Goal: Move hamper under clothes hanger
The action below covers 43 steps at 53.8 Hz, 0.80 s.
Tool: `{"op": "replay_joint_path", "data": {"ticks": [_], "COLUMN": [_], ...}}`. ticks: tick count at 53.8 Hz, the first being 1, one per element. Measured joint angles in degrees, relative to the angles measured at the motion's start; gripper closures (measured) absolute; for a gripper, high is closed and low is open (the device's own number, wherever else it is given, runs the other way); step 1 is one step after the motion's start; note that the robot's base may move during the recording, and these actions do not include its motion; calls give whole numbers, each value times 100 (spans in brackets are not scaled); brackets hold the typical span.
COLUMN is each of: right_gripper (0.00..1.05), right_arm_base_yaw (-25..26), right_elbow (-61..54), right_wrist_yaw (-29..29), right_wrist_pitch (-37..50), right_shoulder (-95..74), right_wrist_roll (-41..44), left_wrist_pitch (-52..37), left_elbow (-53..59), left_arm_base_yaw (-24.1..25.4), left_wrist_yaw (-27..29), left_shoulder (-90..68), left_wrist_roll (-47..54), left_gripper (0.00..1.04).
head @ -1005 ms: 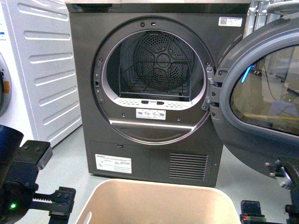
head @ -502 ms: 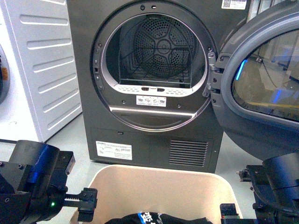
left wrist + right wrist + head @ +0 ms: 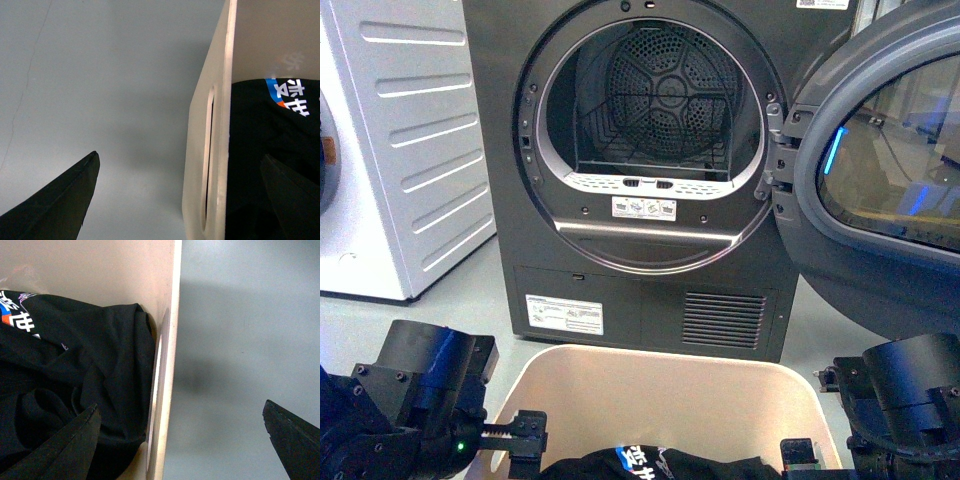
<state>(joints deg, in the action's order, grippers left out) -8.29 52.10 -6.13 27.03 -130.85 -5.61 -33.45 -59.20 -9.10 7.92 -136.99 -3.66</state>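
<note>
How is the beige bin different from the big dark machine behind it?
The hamper is beige; the machine is dark grey and taller. The hamper opens at the top; the machine opens at the front, its round door swung wide. The hamper holds black clothing; the machine's drum shows only a wire rack. Both stand on the grey floor.

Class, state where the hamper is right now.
In the front view, the hamper stands bottom centre, before the open dryer, between the left end effector and right end effector.
</note>
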Motion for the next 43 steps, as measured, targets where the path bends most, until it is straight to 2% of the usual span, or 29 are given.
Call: {"op": "replay_joint_path", "data": {"ticks": [23,26,31,34,43], "right_gripper": [8,13,27,43,72], "right_arm_base_yaw": [2,2,0,0,-48], "right_elbow": [76,92,105,116,153], "right_wrist_yaw": [-98,-127,-201,-269,-289], "right_wrist_pitch": [-66,-96,-136,-177,-199], "right_shoulder": [-15,-15,-15,-15,-42], "right_wrist_roll": [33,44,87,116,129], "left_wrist_pitch": [101,149,240,275,275], "left_elbow": [-400,-455,-531,-562,-564], "left_arm_base_yaw": [-258,-282,-328,-352,-407], "left_wrist_yaw": [131,190,304,348,354], "left_shoulder": [-157,-166,-177,-190,-195], "left_wrist_roll": [-170,-188,-221,-251,-271], "left_gripper": [7,7,19,35,65]}}
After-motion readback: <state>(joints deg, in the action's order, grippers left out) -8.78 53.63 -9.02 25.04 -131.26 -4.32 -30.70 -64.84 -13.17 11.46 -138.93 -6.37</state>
